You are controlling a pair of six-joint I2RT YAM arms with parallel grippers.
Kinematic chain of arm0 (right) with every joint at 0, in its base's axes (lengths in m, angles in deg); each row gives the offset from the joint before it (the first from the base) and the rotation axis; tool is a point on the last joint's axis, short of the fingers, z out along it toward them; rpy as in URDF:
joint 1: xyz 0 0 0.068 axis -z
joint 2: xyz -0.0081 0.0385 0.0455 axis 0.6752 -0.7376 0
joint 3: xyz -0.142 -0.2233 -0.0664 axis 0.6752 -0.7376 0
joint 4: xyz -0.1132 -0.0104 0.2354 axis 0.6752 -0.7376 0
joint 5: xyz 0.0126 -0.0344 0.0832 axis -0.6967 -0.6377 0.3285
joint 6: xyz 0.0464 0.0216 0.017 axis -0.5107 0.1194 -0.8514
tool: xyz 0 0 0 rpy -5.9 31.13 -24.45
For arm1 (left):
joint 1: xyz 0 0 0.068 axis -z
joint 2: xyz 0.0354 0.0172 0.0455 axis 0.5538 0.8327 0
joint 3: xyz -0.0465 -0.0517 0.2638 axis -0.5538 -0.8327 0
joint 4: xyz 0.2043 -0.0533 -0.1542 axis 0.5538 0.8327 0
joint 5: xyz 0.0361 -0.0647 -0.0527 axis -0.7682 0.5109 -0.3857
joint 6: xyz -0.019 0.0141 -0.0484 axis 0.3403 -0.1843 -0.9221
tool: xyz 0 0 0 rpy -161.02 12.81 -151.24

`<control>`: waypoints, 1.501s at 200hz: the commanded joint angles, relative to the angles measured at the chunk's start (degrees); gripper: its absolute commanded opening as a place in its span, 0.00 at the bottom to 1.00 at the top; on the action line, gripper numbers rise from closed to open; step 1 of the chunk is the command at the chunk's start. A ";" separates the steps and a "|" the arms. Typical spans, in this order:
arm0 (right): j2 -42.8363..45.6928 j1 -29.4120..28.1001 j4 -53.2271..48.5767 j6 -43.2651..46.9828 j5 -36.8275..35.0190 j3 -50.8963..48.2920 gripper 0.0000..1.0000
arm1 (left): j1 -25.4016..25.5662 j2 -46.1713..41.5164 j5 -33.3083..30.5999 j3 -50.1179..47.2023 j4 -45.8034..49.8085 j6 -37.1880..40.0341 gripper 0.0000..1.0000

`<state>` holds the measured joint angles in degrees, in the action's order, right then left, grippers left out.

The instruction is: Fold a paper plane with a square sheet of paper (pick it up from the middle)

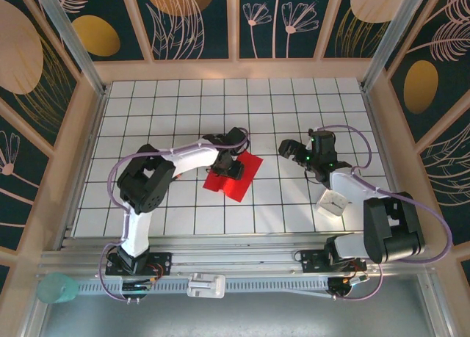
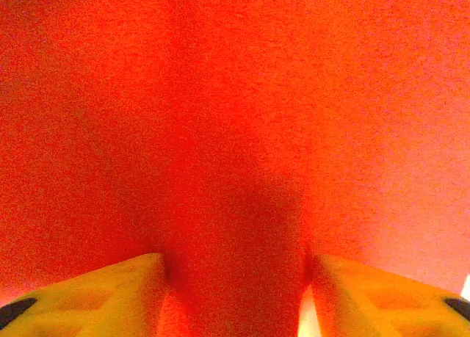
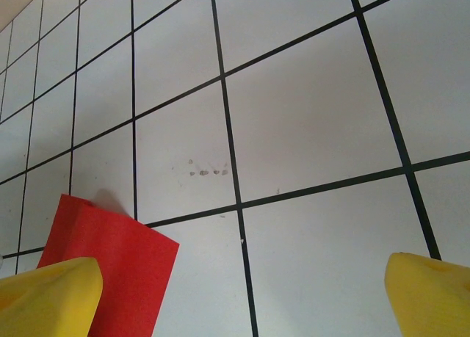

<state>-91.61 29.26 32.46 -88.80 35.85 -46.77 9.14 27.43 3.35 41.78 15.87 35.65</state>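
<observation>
Top external, paper: square sheet of paper [image 1: 248,174], thin, bright red, matte, buckled up at the left gripper, on white gridded table [image 1: 294,102], centre-left.
Left gripper [image 2: 235,267]: yellow fingers against paper; pinch unclear.
Right gripper [image 3: 242,293]: yellow fingers spread wide.

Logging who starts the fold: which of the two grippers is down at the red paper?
The left gripper: it sits over the middle of the square sheet of paper, fingers right at it. The right gripper hangs open over white tiles.
</observation>
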 commanded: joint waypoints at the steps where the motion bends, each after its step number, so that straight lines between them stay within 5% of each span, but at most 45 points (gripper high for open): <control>1: -0.55 0.35 1.17 -0.72 0.70 0.06 0.99 | 0.30 -5.13 9.45 -4.45 -9.09 -3.01 0.44; 20: -0.06 0.34 -0.06 0.08 0.25 0.71 0.99 | -0.03 -11.39 19.95 -11.15 -22.80 -7.84 0.35; 42: 2.59 0.47 -3.39 2.12 -0.96 1.94 0.99 | -1.14 -20.11 32.01 -22.67 -49.46 -21.41 0.28; 69: 8.59 1.01 -5.01 3.44 3.04 1.40 0.99 | -4.61 -25.06 35.83 -36.64 -78.09 -39.87 0.24; 94: 11.90 0.87 -3.36 2.52 14.08 -0.23 0.97 | -5.82 -23.75 34.42 -38.39 -68.86 -36.09 0.25; 121: 12.12 -1.18 -0.17 -0.01 21.96 -3.12 0.92 | -5.96 -21.51 33.64 -41.09 -70.06 -36.65 0.26; 204: -3.36 -14.52 15.67 -11.95 17.92 -5.66 0.56 | -5.94 -17.40 30.28 -44.73 -67.49 -34.91 0.24; 300: -20.73 -17.81 24.76 -15.01 18.46 -1.63 0.29 | -5.94 -14.99 27.80 -45.17 -61.68 -29.79 0.33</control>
<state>-109.88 11.97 53.10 -102.39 54.25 -49.70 3.13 12.02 32.55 -3.51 -48.80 2.75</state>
